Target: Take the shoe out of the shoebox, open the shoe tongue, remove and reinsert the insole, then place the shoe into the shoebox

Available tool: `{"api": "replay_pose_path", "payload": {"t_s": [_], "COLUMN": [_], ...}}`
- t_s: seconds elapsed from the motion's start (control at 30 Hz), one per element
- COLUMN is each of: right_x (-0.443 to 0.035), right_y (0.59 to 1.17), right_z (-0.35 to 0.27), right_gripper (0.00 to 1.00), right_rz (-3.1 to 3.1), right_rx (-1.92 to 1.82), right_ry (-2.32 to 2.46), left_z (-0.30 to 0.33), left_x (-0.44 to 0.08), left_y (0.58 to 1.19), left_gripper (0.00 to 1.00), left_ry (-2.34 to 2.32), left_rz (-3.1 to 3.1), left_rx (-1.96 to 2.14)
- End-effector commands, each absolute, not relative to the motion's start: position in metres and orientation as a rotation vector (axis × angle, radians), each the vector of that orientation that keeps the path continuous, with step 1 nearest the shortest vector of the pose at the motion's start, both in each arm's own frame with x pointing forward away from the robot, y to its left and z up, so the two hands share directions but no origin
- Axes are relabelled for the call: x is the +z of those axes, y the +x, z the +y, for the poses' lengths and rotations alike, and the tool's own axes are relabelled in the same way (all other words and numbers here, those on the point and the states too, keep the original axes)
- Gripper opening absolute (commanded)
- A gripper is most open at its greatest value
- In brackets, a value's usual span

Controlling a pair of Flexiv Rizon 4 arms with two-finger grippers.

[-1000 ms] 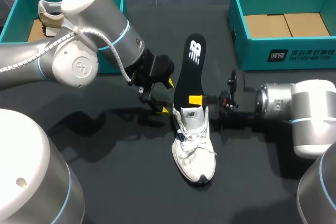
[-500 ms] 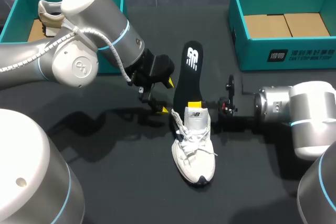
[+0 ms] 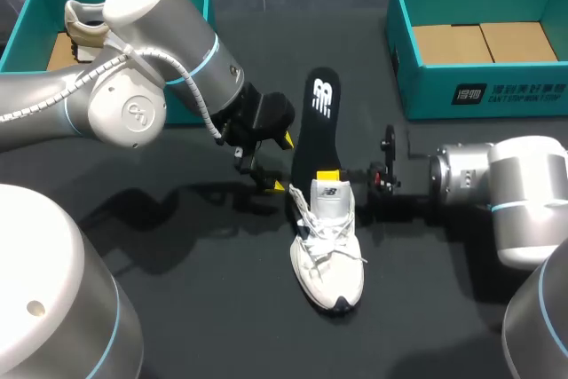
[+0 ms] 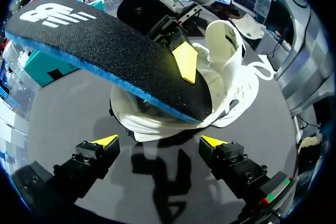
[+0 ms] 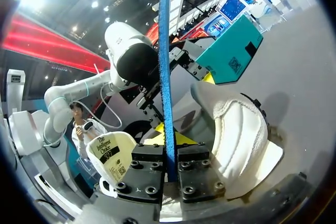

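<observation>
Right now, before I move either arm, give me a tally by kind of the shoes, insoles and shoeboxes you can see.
Shoeboxes: 2, the left shoebox and the right shoebox.
Shoes: 2, the white shoe on the table and a second shoe in the left shoebox.
Insoles: 1, the black insole, gripped by the right pincer.
Total: 5

We log the insole: rough black woven cloth on top, blue foam edge. Shoe: white matt cloth, cloth laces. Table: matt black. Right shoebox: teal card, brown cardboard floor. Left arm: smooth satin grey shell.
</observation>
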State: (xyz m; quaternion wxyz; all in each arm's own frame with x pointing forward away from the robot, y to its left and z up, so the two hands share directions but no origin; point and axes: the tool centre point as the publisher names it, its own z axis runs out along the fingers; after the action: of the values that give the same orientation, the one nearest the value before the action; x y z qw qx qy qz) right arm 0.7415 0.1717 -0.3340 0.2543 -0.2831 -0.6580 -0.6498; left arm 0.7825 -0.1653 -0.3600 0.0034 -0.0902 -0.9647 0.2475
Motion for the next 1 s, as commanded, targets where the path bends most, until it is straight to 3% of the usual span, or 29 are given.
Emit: {"api": "replay_pose_path", "payload": {"t_s": [0.03, 0.6, 1.0], "right_x": [-0.335, -0.324, -0.315], "right_y": [0.740, 0.744, 0.749], "right_z": [0.174, 0.174, 0.174], "right_gripper": [0.07, 0.20, 0.22], "right_rz": [-1.794, -1.835, -1.865], "right_rx": [-1.759, -1.761, -1.756], "right_ry": [-0.762, -0.736, -0.707], "left_z": [-0.166, -0.166, -0.166], "left_x": [-0.360, -0.360, -0.360], "left_y": [0.783, 0.783, 0.783], "left_gripper": [1.00, 1.00, 1.00], "left_ry": [-0.283, -0.283, -0.283], "left_rz": [-3.026, -3.026, -3.026], "left_rx": [0.771, 0.771, 0.771]}}
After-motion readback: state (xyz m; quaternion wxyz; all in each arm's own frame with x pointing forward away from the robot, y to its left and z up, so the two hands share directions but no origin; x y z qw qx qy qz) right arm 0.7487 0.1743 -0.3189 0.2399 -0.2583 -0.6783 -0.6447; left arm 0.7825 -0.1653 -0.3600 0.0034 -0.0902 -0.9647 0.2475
